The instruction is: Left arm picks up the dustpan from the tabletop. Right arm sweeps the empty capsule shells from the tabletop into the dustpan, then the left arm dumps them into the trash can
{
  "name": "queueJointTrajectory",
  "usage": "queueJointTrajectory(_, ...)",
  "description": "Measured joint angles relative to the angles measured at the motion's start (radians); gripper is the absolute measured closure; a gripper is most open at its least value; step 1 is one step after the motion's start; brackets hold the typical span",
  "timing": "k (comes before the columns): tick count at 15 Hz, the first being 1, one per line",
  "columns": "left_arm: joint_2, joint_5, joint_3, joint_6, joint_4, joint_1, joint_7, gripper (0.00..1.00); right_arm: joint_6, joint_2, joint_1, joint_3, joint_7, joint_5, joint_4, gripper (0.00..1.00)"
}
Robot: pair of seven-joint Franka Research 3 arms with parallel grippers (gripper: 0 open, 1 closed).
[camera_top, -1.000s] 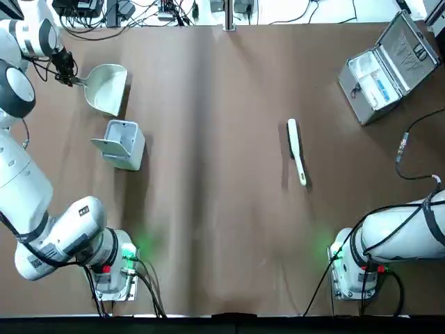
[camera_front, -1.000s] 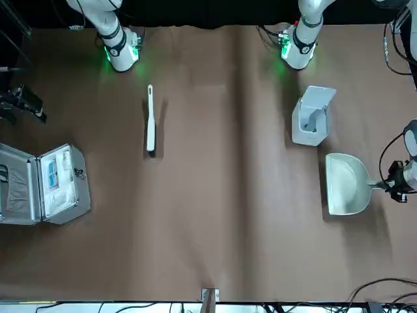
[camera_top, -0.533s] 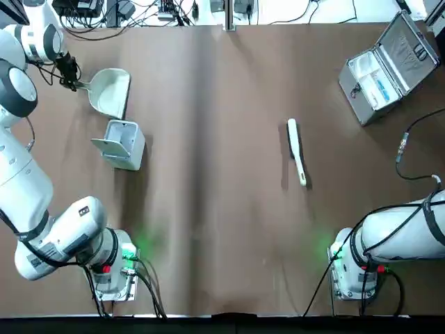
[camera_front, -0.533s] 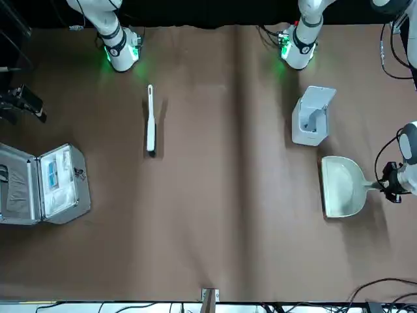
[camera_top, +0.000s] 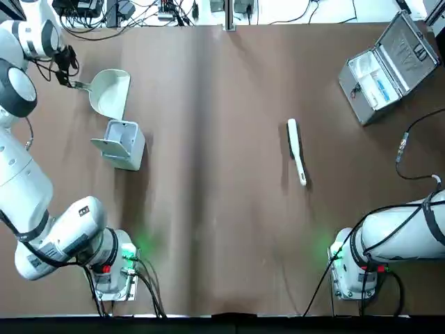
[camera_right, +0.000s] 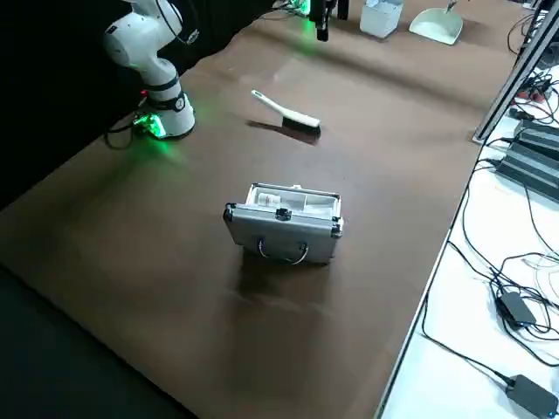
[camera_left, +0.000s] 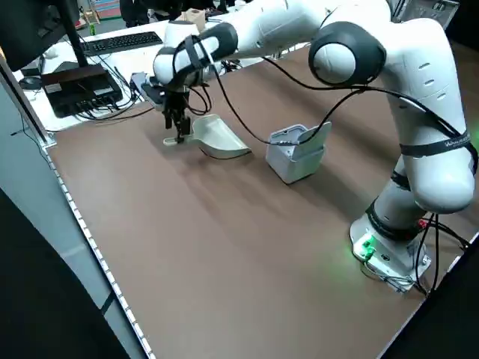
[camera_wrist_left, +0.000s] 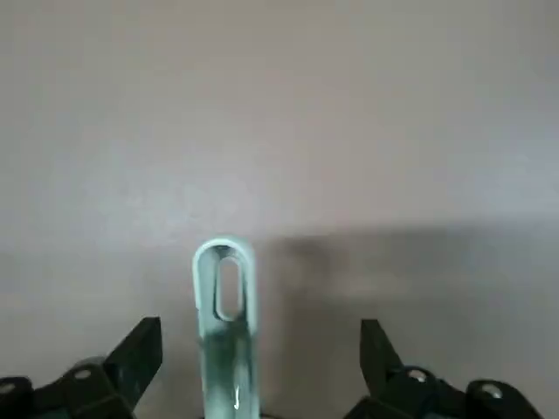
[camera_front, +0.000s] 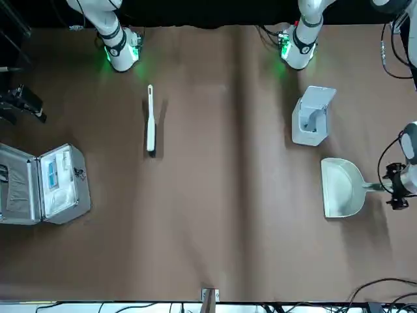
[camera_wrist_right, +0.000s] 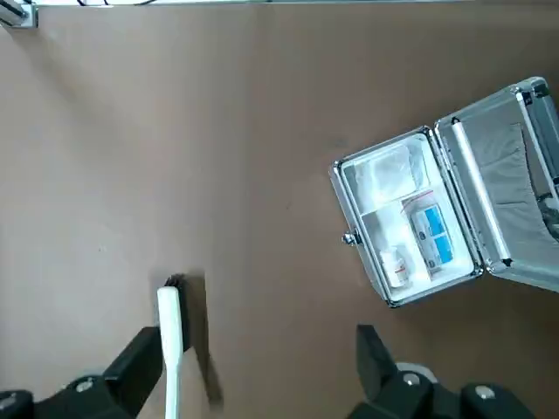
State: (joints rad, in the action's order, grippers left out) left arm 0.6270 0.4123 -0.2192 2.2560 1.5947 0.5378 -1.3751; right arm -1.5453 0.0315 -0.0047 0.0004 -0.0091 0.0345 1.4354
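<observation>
Now the dustpan [camera_top: 110,90] lies on the bench [camera_top: 222,209] beside the trash can [camera_top: 121,144]; left hand [camera_wrist_left: 236,367] spread astride its handle; no shells visible.

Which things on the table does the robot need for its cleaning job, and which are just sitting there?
Needed:
dustpan
brush
trash can
left gripper, open at the dustpan's handle

Just sitting there:
open metal case
</observation>
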Motion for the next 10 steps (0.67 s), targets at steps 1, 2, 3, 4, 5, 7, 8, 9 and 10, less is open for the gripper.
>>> queueJointTrajectory(1,-0.023,0.0,-0.005,-0.007,-0.002,-0.001,0.033,0.0,0.0,0.0,0.0,0.0,0.0,0.0,0.0,0.02)
queueJointTrajectory(2,-0.051,0.0,-0.01,-0.033,-0.003,-0.006,0.077,0.0,0.0,0.0,0.0,0.0,0.0,0.0,0.0,0.02)
queueJointTrajectory(3,-0.084,0.0,-0.012,-0.071,-0.005,-0.013,0.128,0.0,0.0,0.0,0.0,0.0,0.0,0.0,0.0,0.02)
queueJointTrajectory(4,-0.15,-0.002,-0.015,-0.146,-0.008,-0.04,0.235,0.0,0.0,0.0,0.0,0.0,0.0,0.0,0.0,0.02)
queueJointTrajectory(5,-0.18,-0.009,-0.016,-0.182,-0.008,-0.057,0.292,0.0,0.0,0.0,0.0,0.0,0.0,0.0,0.0,0.02)
queueJointTrajectory(7,-0.236,-0.05,-0.015,-0.245,-0.009,-0.093,0.421,0.0,0.0,0.0,0.0,0.0,0.0,0.0,0.0,0.02)
queueJointTrajectory(8,-0.263,-0.078,-0.012,-0.271,-0.01,-0.111,0.496,0.0,0.0,0.0,0.0,0.0,0.0,0.0,0.0,0.02)
queueJointTrajectory(9,-0.288,-0.099,-0.008,-0.298,-0.01,-0.129,0.567,0.0,0.0,0.0,0.0,0.0,0.0,0.0,0.0,0.02)
queueJointTrajectory(10,-0.311,-0.112,-0.001,-0.327,-0.01,-0.15,0.631,0.0,0.0,0.0,0.0,0.0,0.0,0.0,0.0,0.02)
